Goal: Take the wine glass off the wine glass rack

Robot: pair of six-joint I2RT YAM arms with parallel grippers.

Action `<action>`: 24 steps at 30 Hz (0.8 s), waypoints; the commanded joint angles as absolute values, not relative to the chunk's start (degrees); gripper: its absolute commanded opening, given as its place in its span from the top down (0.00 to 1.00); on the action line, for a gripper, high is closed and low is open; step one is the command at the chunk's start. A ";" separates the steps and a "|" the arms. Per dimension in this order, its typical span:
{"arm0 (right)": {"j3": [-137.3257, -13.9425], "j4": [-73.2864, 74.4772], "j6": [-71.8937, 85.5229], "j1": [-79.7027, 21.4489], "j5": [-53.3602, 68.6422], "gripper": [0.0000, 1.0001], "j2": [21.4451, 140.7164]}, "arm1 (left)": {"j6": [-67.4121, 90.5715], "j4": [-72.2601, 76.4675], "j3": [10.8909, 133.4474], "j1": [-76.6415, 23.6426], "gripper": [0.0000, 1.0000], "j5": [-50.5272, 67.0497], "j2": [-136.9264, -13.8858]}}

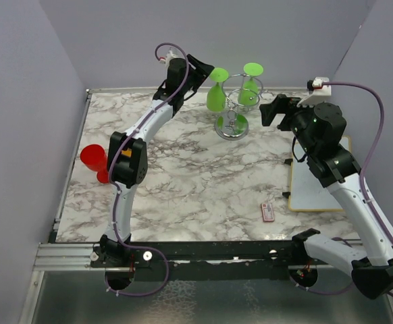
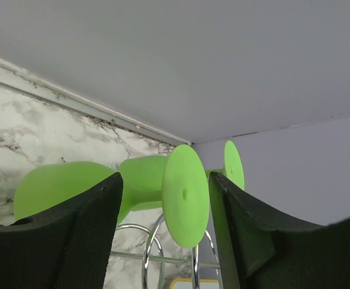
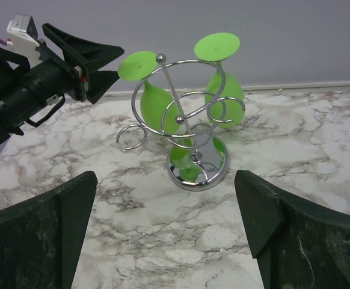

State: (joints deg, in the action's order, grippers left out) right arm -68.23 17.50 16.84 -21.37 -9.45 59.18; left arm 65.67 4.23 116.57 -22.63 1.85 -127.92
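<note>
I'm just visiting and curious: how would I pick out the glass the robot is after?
At the far edge of the marble table stands a chrome wine glass rack with two green glasses hanging upside down. Yours is the wine glass on the left arm's side; unlike the other glass, its round foot sits right at the tip of the left gripper.

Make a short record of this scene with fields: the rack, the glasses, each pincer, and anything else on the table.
Rack: chrome wine glass rack, upright toward the table's far edge
Glasses: left wine glass and right wine glass, both green, hanging upside down on the rack
Left pincer: open, fingers either side of the left wine glass's foot, not clamped
Right pincer: open, empty, facing the rack
Other: red cup at left edge; white board at right
</note>
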 commanded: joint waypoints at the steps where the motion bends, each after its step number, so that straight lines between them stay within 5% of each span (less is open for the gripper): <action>1: -67.71 15.56 16.34 -21.17 -10.35 0.00 58.11 | 64.95 2.73 119.63 -22.95 0.41 0.67 -129.23; 24: -66.88 14.78 16.53 -21.17 -10.08 0.00 58.45 | 65.33 2.54 120.57 -23.30 0.67 3.96 -130.11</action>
